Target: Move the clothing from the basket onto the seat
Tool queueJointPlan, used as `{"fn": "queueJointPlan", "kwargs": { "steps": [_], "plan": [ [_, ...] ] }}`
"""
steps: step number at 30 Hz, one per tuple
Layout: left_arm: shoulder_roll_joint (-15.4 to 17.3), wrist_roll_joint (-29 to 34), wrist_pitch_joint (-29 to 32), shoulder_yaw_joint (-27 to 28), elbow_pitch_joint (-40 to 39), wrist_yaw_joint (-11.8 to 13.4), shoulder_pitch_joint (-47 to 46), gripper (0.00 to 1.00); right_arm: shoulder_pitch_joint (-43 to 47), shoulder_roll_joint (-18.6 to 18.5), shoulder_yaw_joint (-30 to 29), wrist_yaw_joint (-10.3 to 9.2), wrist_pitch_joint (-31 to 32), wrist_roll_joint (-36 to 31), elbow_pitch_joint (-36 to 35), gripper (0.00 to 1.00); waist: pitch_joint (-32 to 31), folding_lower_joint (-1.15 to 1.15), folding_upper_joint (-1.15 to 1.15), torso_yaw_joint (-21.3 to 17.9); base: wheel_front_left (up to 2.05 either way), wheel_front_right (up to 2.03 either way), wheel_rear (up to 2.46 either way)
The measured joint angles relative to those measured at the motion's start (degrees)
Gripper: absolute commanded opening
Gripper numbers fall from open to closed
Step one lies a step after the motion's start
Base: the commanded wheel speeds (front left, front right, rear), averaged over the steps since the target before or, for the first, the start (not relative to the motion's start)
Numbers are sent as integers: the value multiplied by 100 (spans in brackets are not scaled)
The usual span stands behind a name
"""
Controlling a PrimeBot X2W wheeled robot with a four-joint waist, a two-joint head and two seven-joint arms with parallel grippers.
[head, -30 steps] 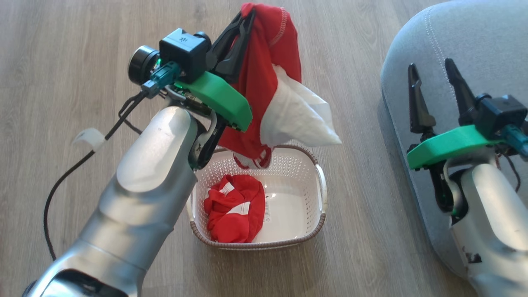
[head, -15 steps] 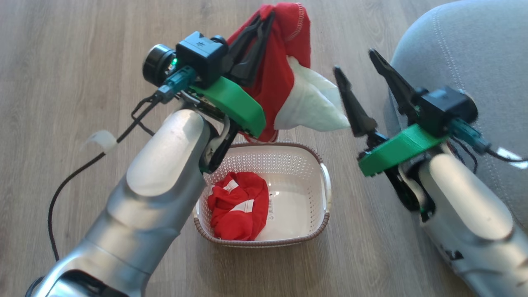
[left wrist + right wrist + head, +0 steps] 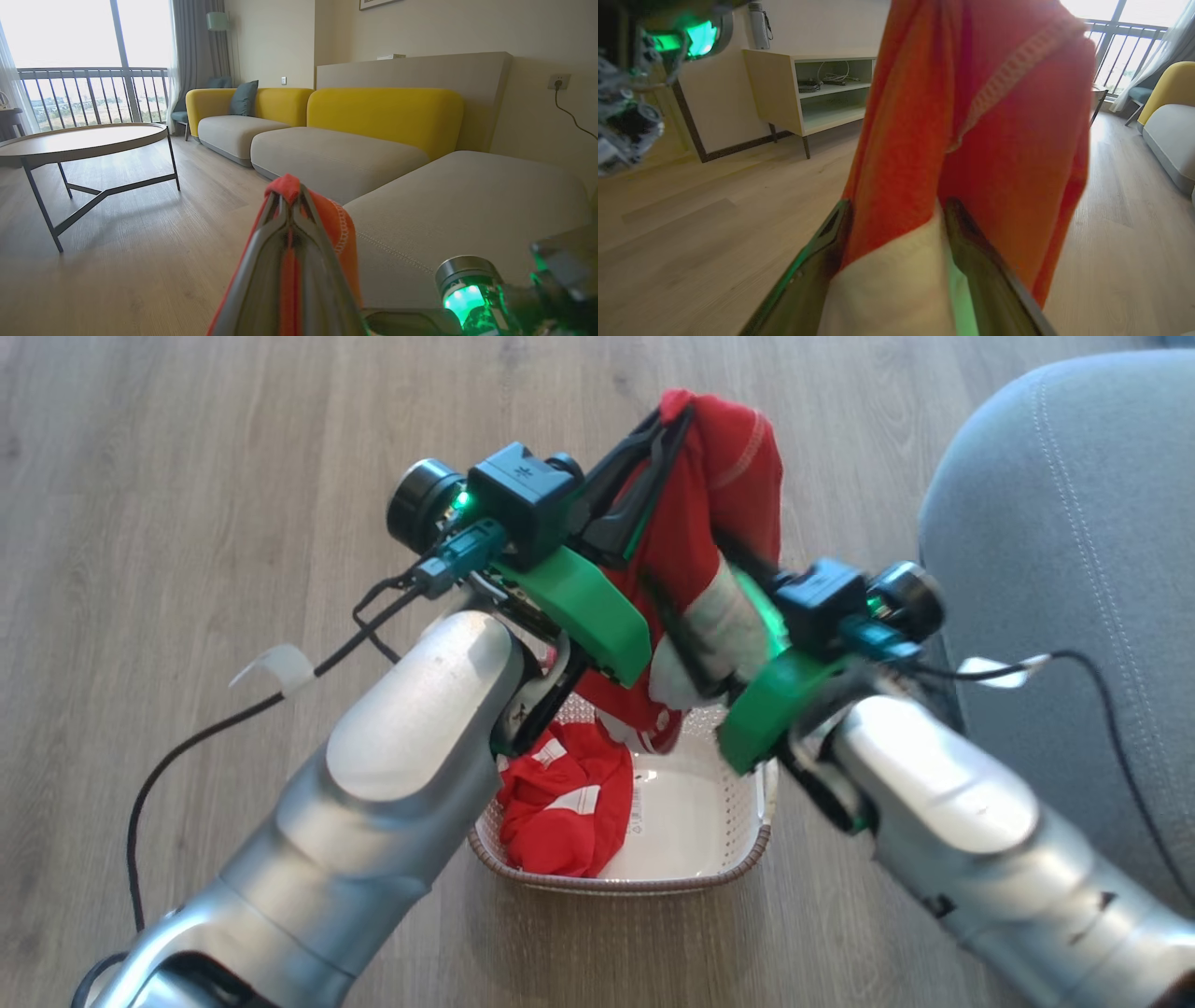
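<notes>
The left end effector (image 3: 668, 418) is clamped shut on a red and white garment (image 3: 742, 467) hanging below it. The right end effector (image 3: 899, 207) stands wide open, its fingers (image 3: 973, 247) straddling that cloth. Beneath both, another garment (image 3: 560, 803) lies in the basket (image 3: 695, 875); the seat (image 3: 1074, 523) is right of them.

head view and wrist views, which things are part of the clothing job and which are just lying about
Job: held garment, left gripper, right gripper, bundled garment, basket, seat.
Lying about: round table, blue cushion, shelf unit.

home living room: yellow sofa (image 3: 383, 112), round coffee table (image 3: 84, 140), likely balcony railing (image 3: 93, 88).
</notes>
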Motion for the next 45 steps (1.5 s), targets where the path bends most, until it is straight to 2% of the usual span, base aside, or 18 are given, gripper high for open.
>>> {"fn": "queueJointPlan", "kwargs": {
  "steps": [9,10,12,13,21,22,23,33,39,45],
  "plan": [
    [2,-115,-1,-168,-2,65,1,0,-25,377,740,0,1,389,1340,100,-40,0,0,103,0,0,0],
    [2,-115,-1,-168,-2,65,1,0,-25,377,740,0,1,389,1340,91,-40,0,0,103,0,0,0],
    [2,-116,-1,-178,-5,83,1,0,-36,389,756,0,1,447,1401,34,-27,0,0,98,0,0,0],
    [2,-116,-1,-178,-5,86,1,0,-59,402,754,0,1,457,1384,0,-17,0,0,90,0,0,0],
    [2,-113,-1,-166,13,86,1,1,-148,349,293,0,1,265,773,0,31,0,0,-40,0,0,0],
    [2,-103,-1,-165,31,85,1,64,-135,324,249,0,1,227,713,0,32,0,0,-55,0,0,0],
    [2,-105,-1,-158,46,78,2,100,-118,300,224,0,1,209,679,0,31,0,0,-70,0,0,0],
    [2,-105,-8,-157,308,-23,7,100,82,255,19,0,2,168,619,0,24,0,0,-159,0,0,0],
    [3,-104,-8,-163,489,-81,30,100,149,244,-333,0,2,-16,425,0,36,0,0,-249,0,0,0],
    [3,62,-8,-162,710,-159,35,100,181,166,-801,1,2,-179,101,0,52,1,0,-497,0,0,0]
  ]
}}
